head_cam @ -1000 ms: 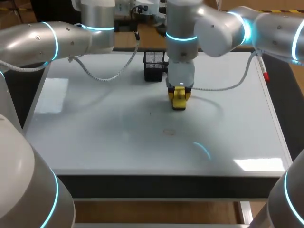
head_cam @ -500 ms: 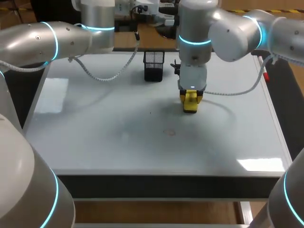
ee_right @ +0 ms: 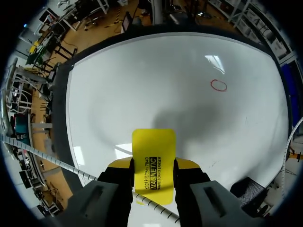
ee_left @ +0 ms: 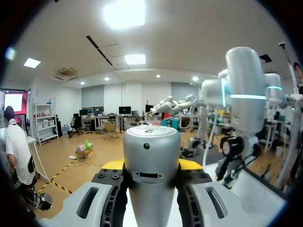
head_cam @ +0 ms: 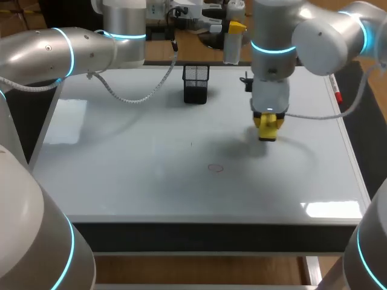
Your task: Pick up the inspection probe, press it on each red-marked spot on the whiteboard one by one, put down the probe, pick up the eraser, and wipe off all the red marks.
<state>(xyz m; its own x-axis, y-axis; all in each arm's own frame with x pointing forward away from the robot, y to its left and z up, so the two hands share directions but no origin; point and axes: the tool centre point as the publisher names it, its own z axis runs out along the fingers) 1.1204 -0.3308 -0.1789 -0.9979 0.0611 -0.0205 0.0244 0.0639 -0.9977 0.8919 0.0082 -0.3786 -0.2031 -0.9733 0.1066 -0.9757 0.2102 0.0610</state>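
Note:
My right gripper (head_cam: 268, 127) is shut on the yellow eraser (head_cam: 267, 132), right of the whiteboard's (head_cam: 121, 169) middle; the eraser's shadow falls to its left. In the right wrist view the eraser (ee_right: 154, 149) sticks out between the fingers of the gripper (ee_right: 153, 165). A red ring mark (ee_right: 218, 85) lies well ahead of it, near the board's front centre (head_cam: 215, 168). My left gripper (ee_left: 151, 165) is shut on the grey cylindrical probe (ee_left: 151, 175). It is held high behind the board's back edge (head_cam: 233, 36).
A black mesh holder (head_cam: 195, 83) stands at the back of the board, left of my right gripper. A red marker (head_cam: 336, 90) lies along the board's right edge. A tiny dark speck (head_cam: 191, 144) sits near the board's centre. Cables trail from both arms over the back.
My right arm has carried the eraser to the right across the board, away from the black holder. The left arm has kept still.

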